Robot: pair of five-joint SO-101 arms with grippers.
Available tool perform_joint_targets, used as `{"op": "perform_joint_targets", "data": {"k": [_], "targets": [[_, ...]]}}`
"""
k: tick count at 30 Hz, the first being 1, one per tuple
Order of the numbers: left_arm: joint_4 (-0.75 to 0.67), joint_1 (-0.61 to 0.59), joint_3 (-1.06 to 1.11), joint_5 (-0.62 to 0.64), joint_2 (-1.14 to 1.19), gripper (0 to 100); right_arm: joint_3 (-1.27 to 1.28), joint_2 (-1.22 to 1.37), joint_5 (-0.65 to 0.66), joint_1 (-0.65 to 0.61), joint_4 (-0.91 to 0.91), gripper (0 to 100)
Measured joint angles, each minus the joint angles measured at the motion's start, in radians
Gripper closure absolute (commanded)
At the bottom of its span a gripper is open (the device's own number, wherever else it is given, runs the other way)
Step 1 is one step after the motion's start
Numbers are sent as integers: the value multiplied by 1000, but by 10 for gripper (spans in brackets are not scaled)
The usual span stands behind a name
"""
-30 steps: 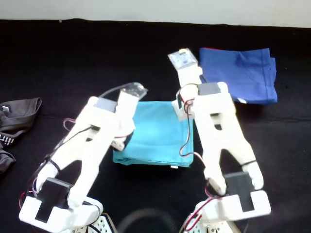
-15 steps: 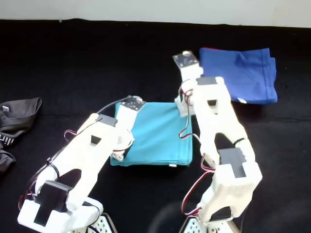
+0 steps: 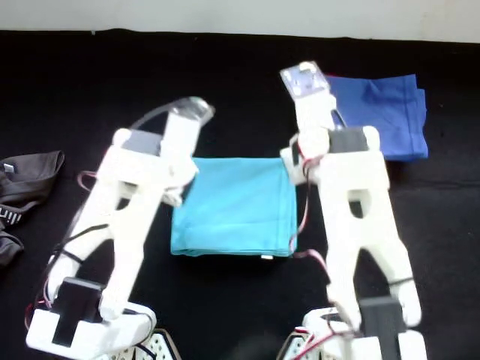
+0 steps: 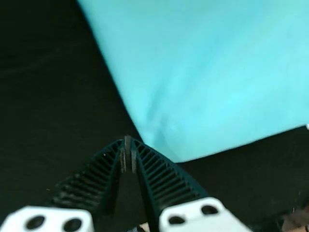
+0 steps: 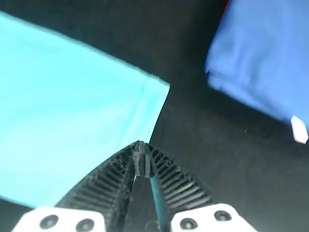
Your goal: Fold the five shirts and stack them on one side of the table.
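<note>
The left claw (image 4: 128, 154) and the right claw (image 5: 141, 159) are both pressed together on nothing, with the folded turquoise cloth shirt (image 3: 236, 206) flat between them, looking soft and floppy, best pinched at its thick edge.

Black-covered table (image 3: 112, 75) beneath a pale wall (image 3: 225, 15) strip

Teal shirt (image 3: 236, 206) folded flat, ctr; blue shirt (image 3: 382, 112) folded, far right; dark shirt (image 3: 26, 187), prob. crumpled, left edge.
</note>
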Motion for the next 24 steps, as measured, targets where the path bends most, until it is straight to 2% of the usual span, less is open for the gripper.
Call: {"op": "perform_joint_targets", "data": {"k": [7, 12, 18, 24], "targets": [[-189, -49, -48, 2, 121, 991, 367, -261, 0, -2, -64, 993], [-347, -46, -48, 2, 298, 991, 614, -354, 0, -89, -135, 993], [-463, -46, -48, 2, 405, 991, 720, -381, 0, -207, -160, 993], [-529, -46, -48, 2, 417, 991, 798, -381, 0, -221, -201, 993]]}}
